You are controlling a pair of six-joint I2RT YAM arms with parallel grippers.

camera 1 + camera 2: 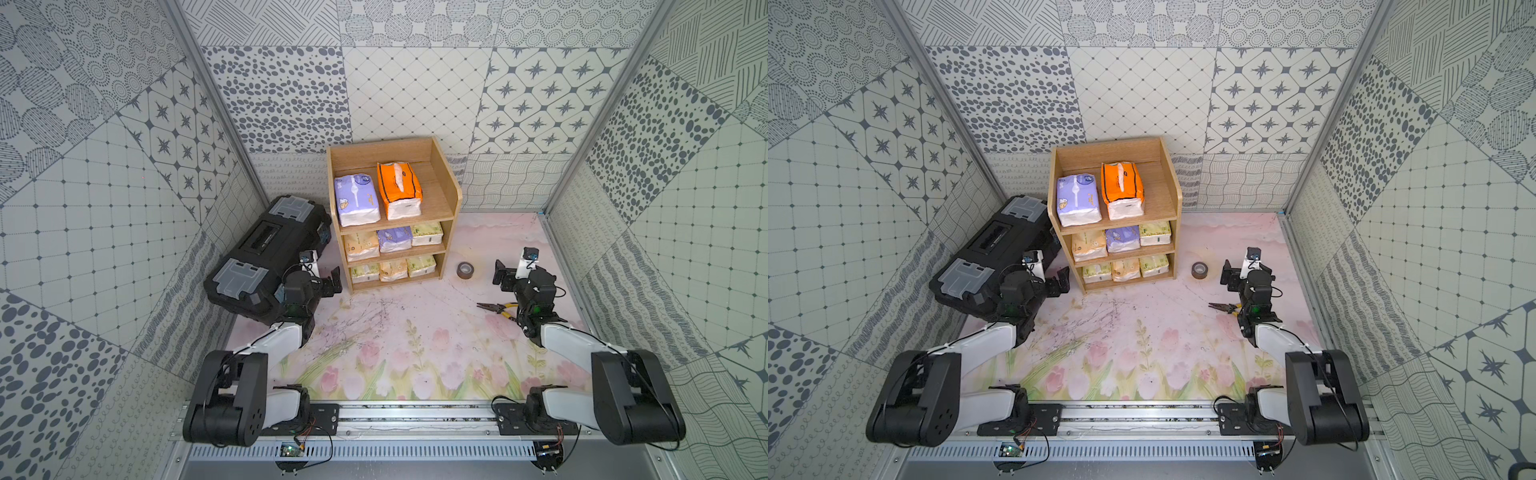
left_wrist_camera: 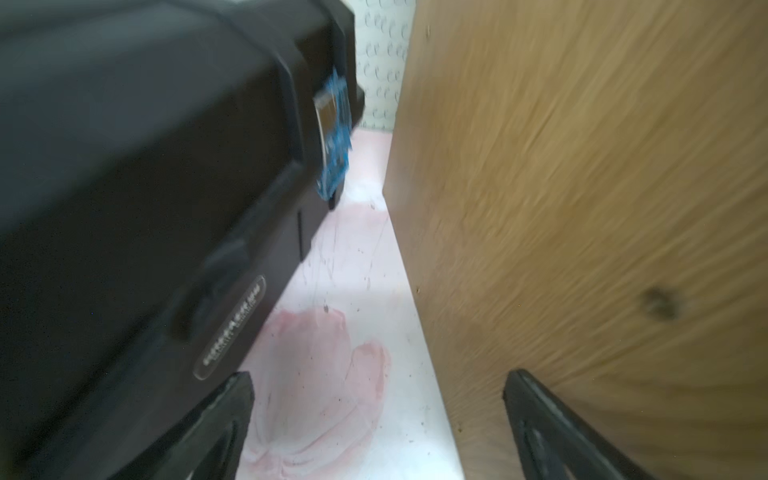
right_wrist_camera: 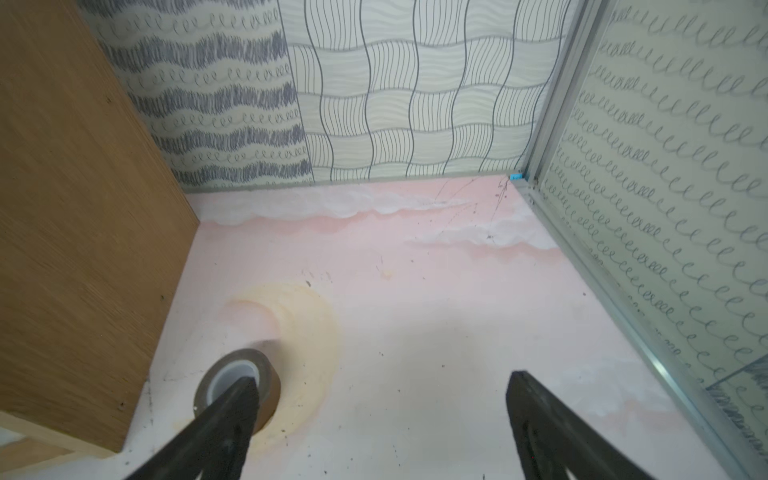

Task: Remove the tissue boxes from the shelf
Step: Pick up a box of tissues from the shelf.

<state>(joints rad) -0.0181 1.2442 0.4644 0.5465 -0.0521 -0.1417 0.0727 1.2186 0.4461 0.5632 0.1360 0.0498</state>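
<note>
Shelf (image 1: 448, 176) holding all eight tissue boxes (image 1: 399, 189) — two on top, three per lower tier. Left gripper (image 2: 378, 376), jaws wide and empty, beside the shelf's left panel, seemingly clear of it (blurred); right gripper (image 3: 382, 378), equally spread and empty, right of the shelf.

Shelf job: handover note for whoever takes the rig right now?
Left gripper: open, empty, low, facing the gap between the black toolbox and the shelf.
Right gripper: open, empty, near the grey tape roll.
Packs: lavender pack and orange pack on the top tier; three middle-tier packs; three bottom-tier packs.
Done: nothing; all eight are on the shelf.
Left: take all eight out.
</note>
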